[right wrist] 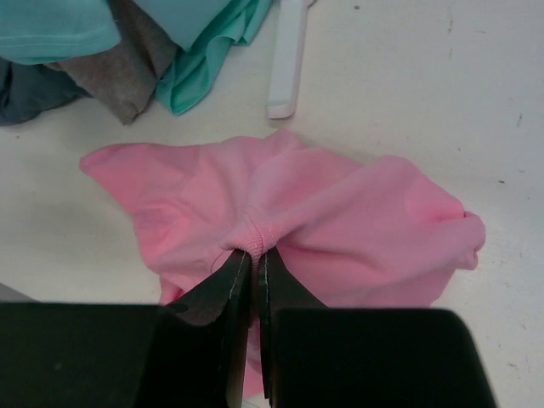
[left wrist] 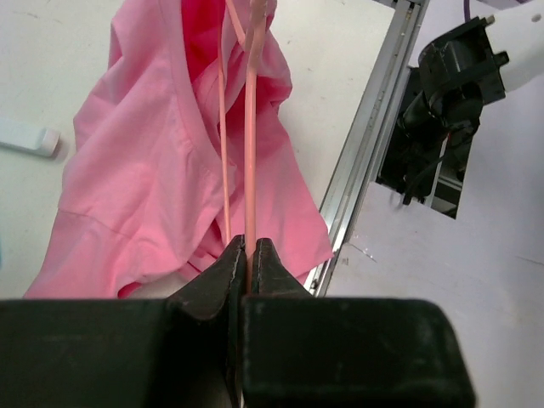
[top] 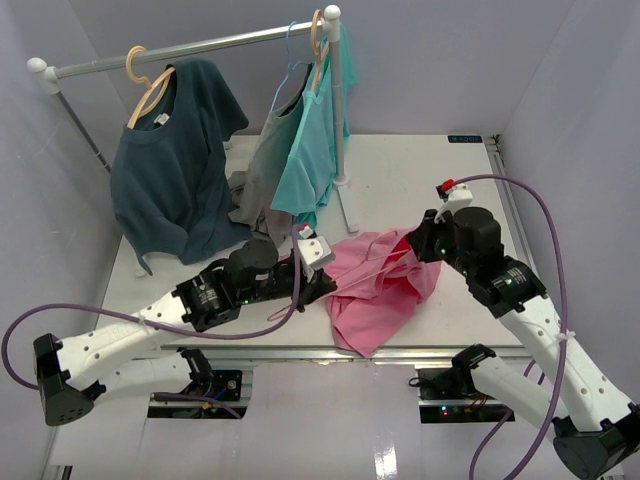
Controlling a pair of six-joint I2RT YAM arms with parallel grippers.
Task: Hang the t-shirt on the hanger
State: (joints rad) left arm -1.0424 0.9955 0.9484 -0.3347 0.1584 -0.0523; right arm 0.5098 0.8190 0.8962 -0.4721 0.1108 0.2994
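Pink t-shirt (top: 385, 295) lies crumpled at the lower centre of the white table (top: 420, 170) in the top view, near the front edge, between the two arms. Left gripper (top: 326, 287) reaches in from the lower left and meets the cloth's left edge. Right gripper (top: 420, 247) comes in from the right and touches its upper right corner. Behind them, a rail (top: 200, 45) crosses the upper frame. A navy shirt (top: 170, 170) hangs on a wooden hanger (top: 148, 85) at upper left. A turquoise shirt (top: 315, 150) and a grey garment (top: 262, 170) hang at upper centre.

Left wrist view: the black jaws at the bottom centre are pressed together on a thin pink hanger (left wrist: 251, 127). Its wire runs straight up the frame from the fingertips, over the t-shirt. A second, finer strand runs just to its left. The cloth fills the left half of the frame, and the table's metal edge cuts diagonally down the right.

Right wrist view: the jaws at the bottom centre are all but closed, pinching a bunched, ribbed fold of the t-shirt. The garment spreads across the middle of the frame, crumpled, with the pinched part held up off the table. Turquoise and grey cloth hang at the upper left, just beside a white rack foot (right wrist: 287, 59) at the top centre.
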